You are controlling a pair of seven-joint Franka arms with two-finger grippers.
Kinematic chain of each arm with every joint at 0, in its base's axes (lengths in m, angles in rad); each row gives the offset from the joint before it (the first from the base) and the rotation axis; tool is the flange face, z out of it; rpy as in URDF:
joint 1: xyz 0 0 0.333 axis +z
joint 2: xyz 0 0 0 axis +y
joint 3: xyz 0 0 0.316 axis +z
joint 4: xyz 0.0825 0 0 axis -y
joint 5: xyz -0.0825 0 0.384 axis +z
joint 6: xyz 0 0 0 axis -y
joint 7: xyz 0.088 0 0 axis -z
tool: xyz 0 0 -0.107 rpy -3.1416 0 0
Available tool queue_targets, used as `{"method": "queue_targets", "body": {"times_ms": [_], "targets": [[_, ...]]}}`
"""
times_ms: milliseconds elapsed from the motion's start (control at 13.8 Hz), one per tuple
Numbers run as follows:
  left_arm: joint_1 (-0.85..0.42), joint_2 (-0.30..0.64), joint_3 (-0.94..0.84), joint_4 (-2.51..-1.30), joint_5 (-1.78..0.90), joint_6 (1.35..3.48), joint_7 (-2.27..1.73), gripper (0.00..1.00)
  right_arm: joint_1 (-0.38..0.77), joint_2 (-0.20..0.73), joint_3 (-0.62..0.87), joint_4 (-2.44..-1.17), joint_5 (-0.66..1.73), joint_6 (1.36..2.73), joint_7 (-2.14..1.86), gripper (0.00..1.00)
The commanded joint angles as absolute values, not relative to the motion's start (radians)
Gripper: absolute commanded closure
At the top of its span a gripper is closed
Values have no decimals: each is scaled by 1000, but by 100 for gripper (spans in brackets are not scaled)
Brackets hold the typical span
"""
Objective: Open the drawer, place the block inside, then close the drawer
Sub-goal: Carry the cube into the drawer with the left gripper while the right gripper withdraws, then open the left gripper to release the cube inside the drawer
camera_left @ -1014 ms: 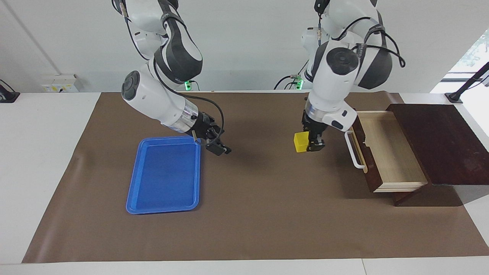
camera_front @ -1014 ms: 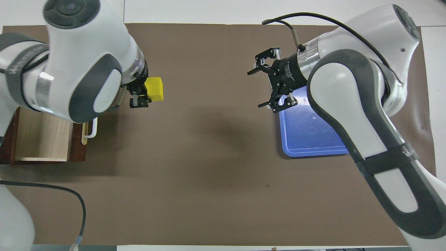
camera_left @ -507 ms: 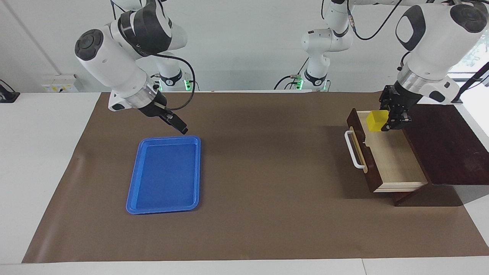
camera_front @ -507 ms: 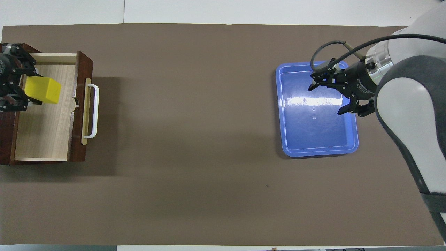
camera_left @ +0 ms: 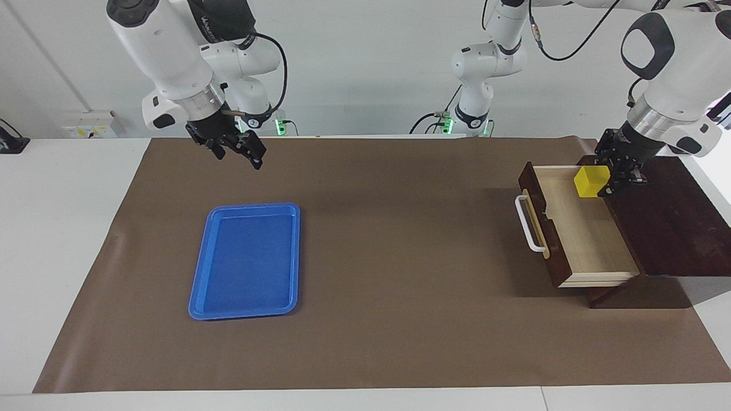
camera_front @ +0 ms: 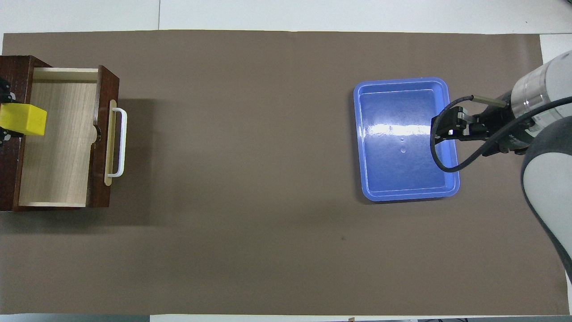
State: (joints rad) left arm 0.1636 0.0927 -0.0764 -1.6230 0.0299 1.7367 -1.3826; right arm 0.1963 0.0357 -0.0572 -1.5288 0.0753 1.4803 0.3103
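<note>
On the brown-covered surface (camera_left: 400, 319), the dark box (camera_left: 668, 217) at the left arm's end has its drawer (camera_left: 577, 228) pulled open, and a blue tray (camera_left: 246, 260) lies toward the right arm's end. The left pincer (camera_left: 614, 180), clamped on the yellow block (camera_left: 591, 181), holds it over the drawer's inner end by the box. The right pincer (camera_left: 243, 149) hangs with fingers apart above the mat, at the tray's right edge.

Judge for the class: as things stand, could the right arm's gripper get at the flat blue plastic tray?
Probably yes. The right gripper hangs open and empty in the air by the flat blue plastic tray, which holds nothing; nothing stands between them on the brown mat.
</note>
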Motion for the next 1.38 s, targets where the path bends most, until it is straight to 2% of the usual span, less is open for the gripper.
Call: {"method": "queue_targets", "body": {"times_ms": [0, 217, 579, 941, 1086, 1159, 1231, 1303], "targets": [[195, -46, -87, -1868, 8, 1818, -1381, 100, 186, 11, -49, -1559, 19, 1462, 167, 0], [183, -48, -89, -1925, -14, 1894, -1439, 100, 173, 17, -51, -1557, 15, 1511, 150, 0], [202, -37, -89, -2029, -14, 2029, -1460, 100, 140, 20, -51, -1559, 11, 1516, 66, 0], [190, -35, -89, -2085, -14, 2055, -1457, 100, 106, 49, -51, -1545, 3, 1516, 64, 0], [201, -37, -89, -2094, -14, 2072, -1448, 87, 89, 51, -52, -1546, 3, 1509, 66, 0], [202, -37, -89, -2095, -14, 2072, -1447, 63, 77, 49, -52, -1549, 3, 1512, 66, 0], [204, -37, -89, -2095, -14, 2072, -1445, 43, 63, 48, -51, -1555, 2, 1519, 64, 0], [203, -37, -89, -2092, -12, 2072, -1445, 31, 57, 45, -51, -1558, 2, 1519, 64, 0]]}}
